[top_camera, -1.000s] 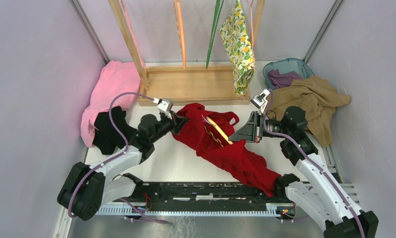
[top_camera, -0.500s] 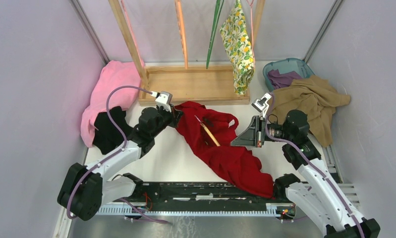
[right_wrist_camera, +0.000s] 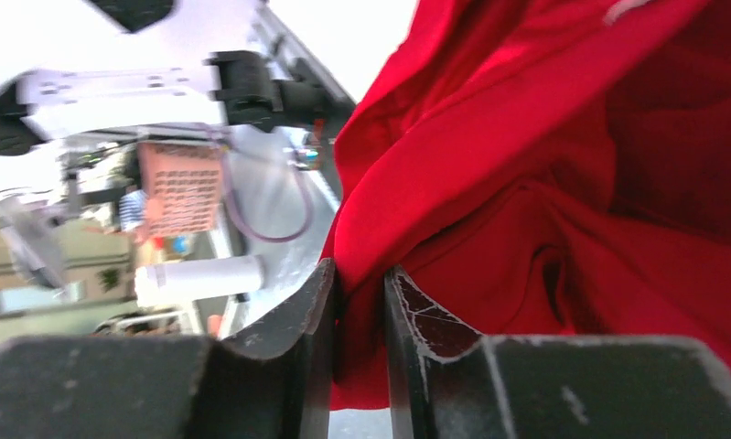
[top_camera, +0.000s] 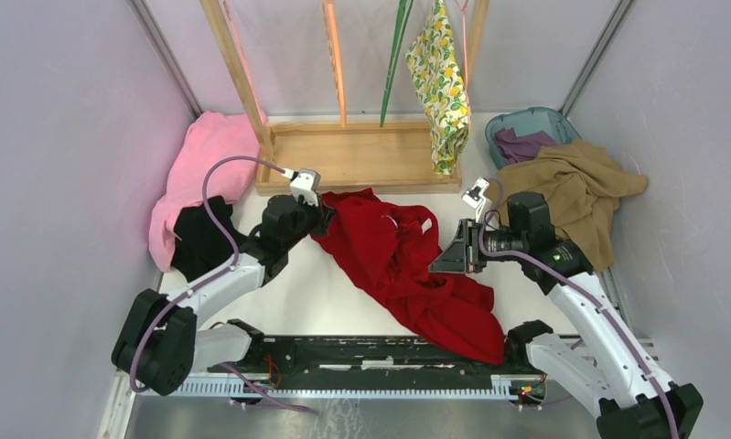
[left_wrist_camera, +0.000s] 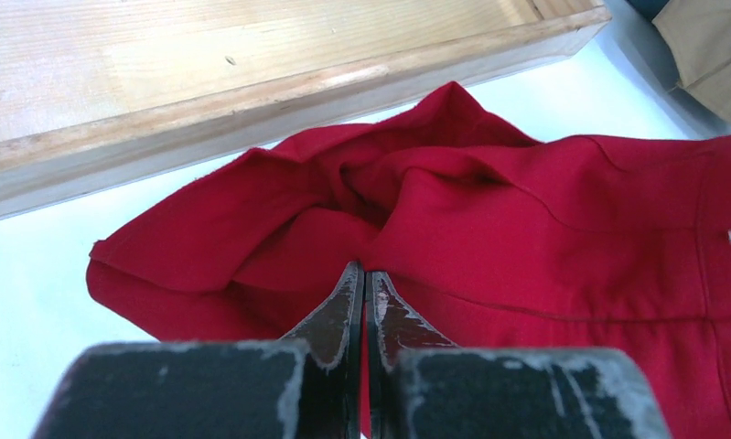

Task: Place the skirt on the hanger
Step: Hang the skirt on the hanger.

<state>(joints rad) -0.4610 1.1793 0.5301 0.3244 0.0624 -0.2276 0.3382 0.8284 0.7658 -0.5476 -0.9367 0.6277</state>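
The lemon-print cloth [top_camera: 442,87] hangs from the wooden rack at the back, beside a thin pink hanger [top_camera: 465,55]; neither gripper is near it. A red skirt lies spread on the table between the arms. My left gripper [top_camera: 327,218] is shut on the garment's left edge; red cloth [left_wrist_camera: 526,210] shows pinched between its closed jaws [left_wrist_camera: 365,274]. My right gripper [top_camera: 437,263] is at the garment's right side. Its jaws [right_wrist_camera: 361,270] stand a little apart, with a loose fold of red cloth [right_wrist_camera: 572,165] between them.
The rack's wooden base [top_camera: 357,155] sits behind the garment, with a green hanger [top_camera: 396,55] and an orange hanger [top_camera: 332,55] above. Pink cloth [top_camera: 201,165] and black cloth [top_camera: 197,242] lie left. A tan garment [top_camera: 567,187] and a teal basin [top_camera: 531,123] are right.
The right jaws have parted. The red garment has slumped and bunched on the table, and the yellow stick seen on it before no longer shows. The left gripper shifted slightly back and left.
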